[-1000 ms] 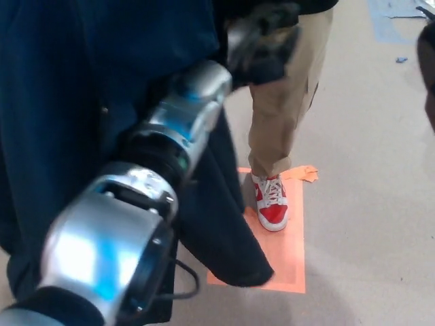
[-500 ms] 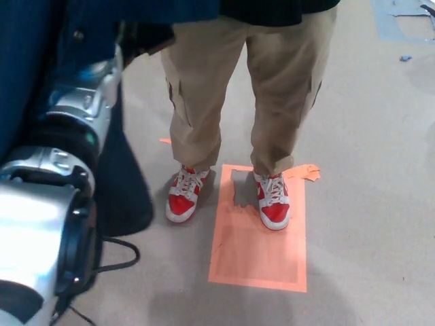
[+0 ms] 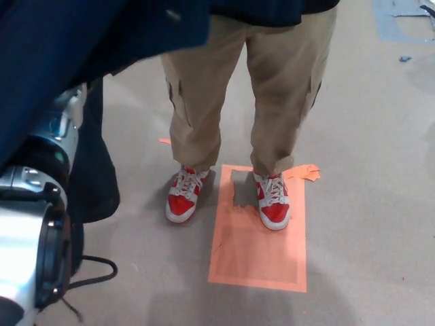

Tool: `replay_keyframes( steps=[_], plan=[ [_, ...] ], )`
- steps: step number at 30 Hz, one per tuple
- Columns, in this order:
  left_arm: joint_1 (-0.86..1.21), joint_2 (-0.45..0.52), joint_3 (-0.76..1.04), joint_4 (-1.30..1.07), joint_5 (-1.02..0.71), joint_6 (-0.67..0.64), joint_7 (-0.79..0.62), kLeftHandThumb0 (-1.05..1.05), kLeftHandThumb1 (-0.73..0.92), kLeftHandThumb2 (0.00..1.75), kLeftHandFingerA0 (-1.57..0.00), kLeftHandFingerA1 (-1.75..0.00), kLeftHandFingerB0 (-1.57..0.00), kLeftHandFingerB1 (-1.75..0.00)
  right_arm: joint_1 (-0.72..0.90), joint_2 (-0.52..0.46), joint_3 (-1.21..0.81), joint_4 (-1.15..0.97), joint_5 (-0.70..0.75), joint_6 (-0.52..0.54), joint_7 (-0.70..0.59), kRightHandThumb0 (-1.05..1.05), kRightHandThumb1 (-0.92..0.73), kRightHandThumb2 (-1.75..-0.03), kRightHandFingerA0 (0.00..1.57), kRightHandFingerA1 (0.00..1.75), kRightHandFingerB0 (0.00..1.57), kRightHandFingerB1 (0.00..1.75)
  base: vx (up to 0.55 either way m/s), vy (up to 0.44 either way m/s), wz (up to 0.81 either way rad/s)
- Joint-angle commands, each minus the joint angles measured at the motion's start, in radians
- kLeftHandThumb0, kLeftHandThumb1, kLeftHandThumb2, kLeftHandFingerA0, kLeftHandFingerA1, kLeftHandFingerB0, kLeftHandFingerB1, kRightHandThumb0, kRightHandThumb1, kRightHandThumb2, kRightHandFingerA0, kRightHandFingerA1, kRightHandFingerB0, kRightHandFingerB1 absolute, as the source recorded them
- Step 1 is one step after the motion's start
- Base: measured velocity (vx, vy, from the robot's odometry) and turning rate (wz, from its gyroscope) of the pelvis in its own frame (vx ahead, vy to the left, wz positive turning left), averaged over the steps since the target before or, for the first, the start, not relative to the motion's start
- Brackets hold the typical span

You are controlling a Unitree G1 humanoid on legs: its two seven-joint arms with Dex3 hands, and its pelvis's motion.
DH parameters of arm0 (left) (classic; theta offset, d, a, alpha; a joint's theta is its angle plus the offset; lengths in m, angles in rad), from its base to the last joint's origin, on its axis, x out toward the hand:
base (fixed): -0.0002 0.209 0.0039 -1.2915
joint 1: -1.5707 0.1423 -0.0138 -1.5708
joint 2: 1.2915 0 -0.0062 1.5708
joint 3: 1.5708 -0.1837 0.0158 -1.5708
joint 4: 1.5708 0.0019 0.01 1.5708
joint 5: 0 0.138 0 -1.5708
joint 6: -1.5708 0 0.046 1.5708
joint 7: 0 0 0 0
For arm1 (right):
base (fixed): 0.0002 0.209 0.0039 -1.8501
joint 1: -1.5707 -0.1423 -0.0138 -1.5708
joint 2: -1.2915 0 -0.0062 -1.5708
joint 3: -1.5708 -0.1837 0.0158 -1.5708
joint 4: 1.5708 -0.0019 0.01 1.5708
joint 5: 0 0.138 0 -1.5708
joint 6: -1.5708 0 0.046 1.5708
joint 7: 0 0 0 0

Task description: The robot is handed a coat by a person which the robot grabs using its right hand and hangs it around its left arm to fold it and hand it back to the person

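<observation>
The coat (image 3: 61,47), dark navy, fills the upper left of the frame and lies draped over the robot's left arm (image 3: 58,129), with a fold hanging down past the silver forearm at the left edge. A second ago this arm reached across the middle of the frame, its black hand up near the top centre. It has since swung out to the left, and the cloth now covers more of it. The person's feet have kept their place in the picture throughout, so it is the arm that has moved and not the camera.

Neither hand shows now. The left is hidden under the coat and the right is out of frame, so whether their fingers are apart or clamped cannot be told.

Beyond the coat the person's khaki trousers (image 3: 279,88) stand at upper centre, with one red-and-white shoe (image 3: 274,204) on the orange rectangle (image 3: 258,251) taped to the floor (image 3: 367,204).

The hanging step looks done, with the coat carried on the arm. Folding and handing it back seem still to come.
</observation>
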Motion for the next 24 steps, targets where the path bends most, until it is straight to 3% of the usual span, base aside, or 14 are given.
replay_keyframes(
  steps=[1, 2, 3, 4, 5, 7, 8, 11, 14, 15, 17, 18, 23, 24],
  plan=[
    [0.045, 0.058, 0.048, 0.010, -0.026, -0.051, -0.032, -0.86, 0.75, 1.06, -0.09, -0.28, -0.08, -0.26, 0.377, -0.072, -0.187, -0.392, 0.171, 0.204, 0.049, -0.35, -0.86, -0.67, 1.18, 0.56, 1.19, 0.70, 0.00, 0.000, 0.00],
    [0.043, 0.060, 0.051, 0.010, -0.028, -0.049, -0.034, -0.77, 0.88, 0.68, -0.09, -0.24, -0.08, -0.24, 0.414, -0.068, -0.196, -0.420, 0.180, 0.201, 0.054, -0.36, -0.85, -0.67, 1.19, 0.57, 1.20, 0.71, 0.00, 0.000, 0.00],
    [0.041, 0.063, 0.054, 0.010, -0.029, -0.043, -0.035, -0.77, 0.88, 0.68, -0.09, -0.24, -0.08, -0.24, 0.444, -0.064, -0.200, -0.441, 0.187, 0.191, 0.058, -0.36, -0.85, -0.67, 1.19, 0.57, 1.20, 0.71, 0.00, 0.000, 0.00],
    [0.040, 0.060, 0.061, 0.007, -0.036, -0.039, -0.034, -0.85, 0.74, 1.05, -0.08, -0.29, -0.08, -0.27, 0.511, -0.052, -0.205, -0.509, 0.179, 0.221, 0.057, -0.34, -0.89, -0.66, 1.23, 0.62, 1.18, 0.79, 0.00, 0.000, 0.00],
    [0.038, 0.064, 0.054, 0.004, -0.026, -0.039, -0.031, -0.76, 0.90, 0.69, -0.09, -0.25, -0.08, -0.24, 0.634, -0.017, -0.215, -0.622, 0.201, 0.301, 0.070, -0.34, -0.88, -0.67, 1.14, 0.58, 1.15, 0.80, 0.00, 0.000, 0.00],
    [0.040, 0.065, 0.049, 0.001, -0.016, -0.041, -0.026, -0.77, 0.90, 0.68, -0.10, -0.26, -0.09, -0.25, 0.774, 0.019, -0.217, -0.715, 0.216, 0.279, 0.074, -0.29, -0.89, -0.67, 1.13, 0.58, 1.17, 0.78, 0.00, 0.000, 0.00],
    [0.037, 0.064, 0.053, 0.001, -0.020, -0.037, -0.030, -0.85, 0.75, 0.85, -0.08, -0.26, -0.08, -0.26, 0.848, 0.039, -0.209, -0.764, 0.209, 0.269, 0.069, -0.28, -0.90, -0.67, 1.14, 0.59, 1.19, 0.78, 0.00, 0.000, 0.00],
    [0.031, 0.060, 0.060, -0.003, -0.023, -0.038, -0.027, -0.84, 0.75, 0.83, -0.08, -0.26, -0.08, -0.26, 1.028, 0.091, -0.192, -0.858, 0.231, 0.257, 0.069, -0.28, -0.86, -0.66, 1.19, 0.65, 1.18, 0.81, 0.00, 0.000, 0.00],
    [0.026, 0.064, 0.055, -0.007, -0.015, -0.053, -0.028, -0.77, 0.90, 0.68, -0.10, -0.27, -0.10, -0.26, 1.232, 0.151, -0.159, -0.912, 0.250, 0.251, 0.069, -0.29, -0.88, -0.67, 1.22, 0.67, 1.13, 0.85, 0.00, 0.000, 0.00],
    [0.021, 0.070, 0.054, -0.008, -0.014, -0.050, -0.037, -0.85, 0.75, 0.84, -0.07, -0.26, -0.09, -0.28, 1.317, 0.169, -0.142, -0.910, 0.240, 0.229, 0.065, -0.24, -0.90, -0.67, 1.17, 0.66, 1.12, 0.86, 0.00, 0.000, 0.00],
    [0.013, 0.073, 0.052, -0.007, -0.011, -0.044, -0.033, -0.87, 0.75, 0.84, -0.08, -0.27, -0.09, -0.27, 1.436, 0.185, -0.127, -0.893, 0.217, 0.214, 0.064, -0.24, -0.91, -0.66, 1.12, 0.68, 1.09, 0.90, 0.00, 0.000, 0.00],
    [0.011, 0.076, 0.053, -0.007, -0.011, -0.043, -0.035, -0.88, 0.76, 1.08, -0.09, -0.28, -0.09, -0.28, 1.472, 0.187, -0.117, -0.869, 0.207, 0.206, 0.064, -0.25, -0.91, -0.67, 1.13, 0.70, 1.11, 0.88, 0.00, 0.000, 0.00],
    [0.000, 0.087, 0.061, -0.009, -0.016, -0.040, -0.034, -0.88, 0.76, 1.08, -0.09, -0.28, -0.10, -0.27, 1.595, 0.168, -0.047, -0.712, 0.161, 0.131, 0.088, -0.20, -0.92, -0.67, 1.12, 0.68, 1.06, 0.91, 0.00, 0.000, 0.00],
    [-0.005, 0.086, 0.069, -0.010, -0.025, -0.033, -0.035, -0.85, 0.74, 0.83, -0.08, -0.25, -0.09, -0.25, 1.609, 0.161, -0.020, -0.687, 0.138, 0.137, 0.087, -0.20, -0.91, -0.67, 1.08, 0.62, 1.07, 0.90, 0.00, 0.000, 0.00]
  ],
)
